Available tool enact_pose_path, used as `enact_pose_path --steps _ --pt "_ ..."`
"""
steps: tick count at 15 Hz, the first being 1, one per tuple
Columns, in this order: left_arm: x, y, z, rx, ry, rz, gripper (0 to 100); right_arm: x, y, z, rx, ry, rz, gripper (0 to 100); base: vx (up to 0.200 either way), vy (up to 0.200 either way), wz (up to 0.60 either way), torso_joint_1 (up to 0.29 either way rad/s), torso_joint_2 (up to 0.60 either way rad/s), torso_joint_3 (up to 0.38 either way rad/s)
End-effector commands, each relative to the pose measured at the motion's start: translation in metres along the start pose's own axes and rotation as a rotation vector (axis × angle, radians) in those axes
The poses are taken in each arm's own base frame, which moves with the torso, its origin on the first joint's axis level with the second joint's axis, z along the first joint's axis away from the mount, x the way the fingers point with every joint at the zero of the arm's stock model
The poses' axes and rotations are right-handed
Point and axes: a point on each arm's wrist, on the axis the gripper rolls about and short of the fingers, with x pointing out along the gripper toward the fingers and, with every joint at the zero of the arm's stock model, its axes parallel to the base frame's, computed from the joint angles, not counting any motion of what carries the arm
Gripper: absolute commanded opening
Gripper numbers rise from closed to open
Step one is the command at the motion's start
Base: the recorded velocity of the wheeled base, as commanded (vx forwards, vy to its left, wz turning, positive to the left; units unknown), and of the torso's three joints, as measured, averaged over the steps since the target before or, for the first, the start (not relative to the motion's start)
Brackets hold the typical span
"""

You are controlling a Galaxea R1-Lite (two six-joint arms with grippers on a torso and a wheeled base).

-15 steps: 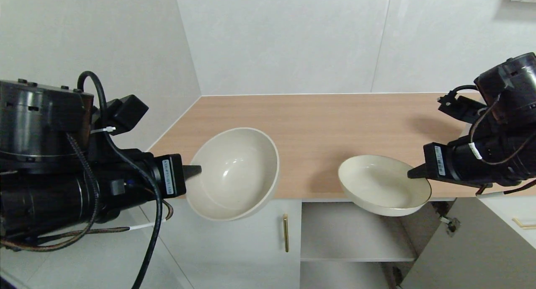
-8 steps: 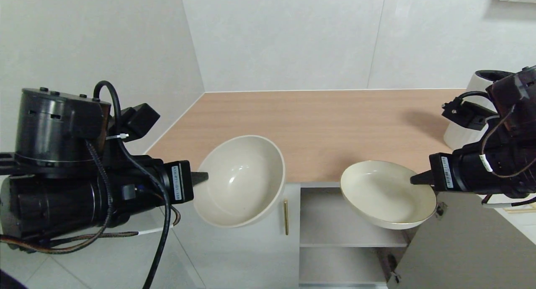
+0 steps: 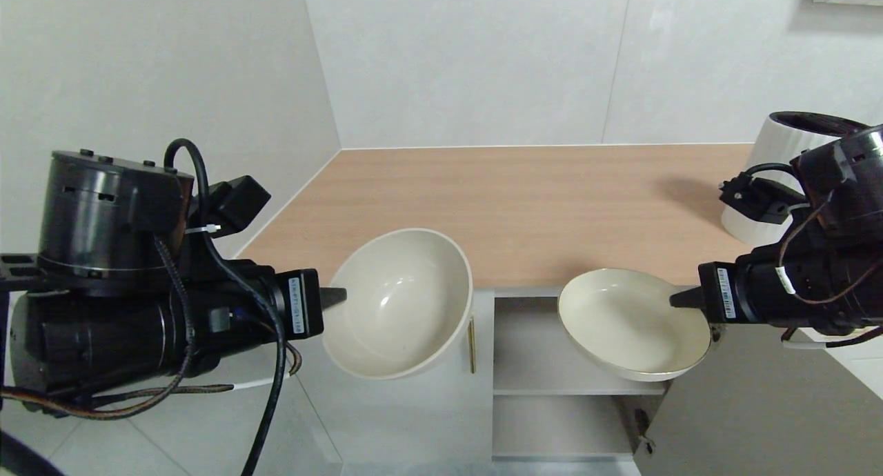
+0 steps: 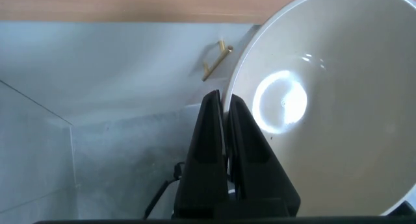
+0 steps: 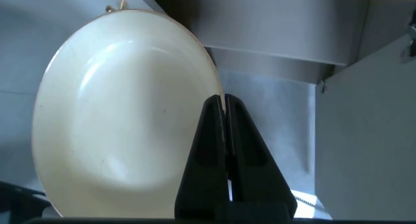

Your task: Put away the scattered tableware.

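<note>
Deep bowl [image 3: 403, 307], shallow bowl [image 3: 631, 324] held before open cabinet [image 3: 538, 365].

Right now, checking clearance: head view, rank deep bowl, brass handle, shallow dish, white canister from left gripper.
1. Deep cream bowl, held by left gripper.
2. Brass cupboard handle, beside it.
3. Shallow cream dish, right side.
4. White canister, far right.

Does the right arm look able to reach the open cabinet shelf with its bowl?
Probably yes: the door stands swung aside, and the shelf lies just below the shallow bowl held by the right gripper. Nothing shows between them.
</note>
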Motion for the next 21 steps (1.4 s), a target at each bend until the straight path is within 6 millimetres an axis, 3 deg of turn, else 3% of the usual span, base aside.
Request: enact_pose_path --steps 1,14,21 --pt "0.002 0.000 -0.001 0.000 0.007 0.004 0 0.006 -0.001 -0.002 0.000 0.016 -0.005 0 0.000 0.000 0.00 -0.056 0.16 0.100" --pt "0.006 0.001 -0.002 0.001 0.018 0.009 0 0.023 -0.002 -0.004 0.003 0.029 -0.014 0 0.000 0.000 0.00 -0.161 0.44 0.281" --pt "0.007 0.001 -0.003 0.001 0.023 0.011 0 0.030 -0.002 -0.005 0.003 0.040 -0.020 0 0.000 0.000 0.00 -0.076 0.33 0.246"
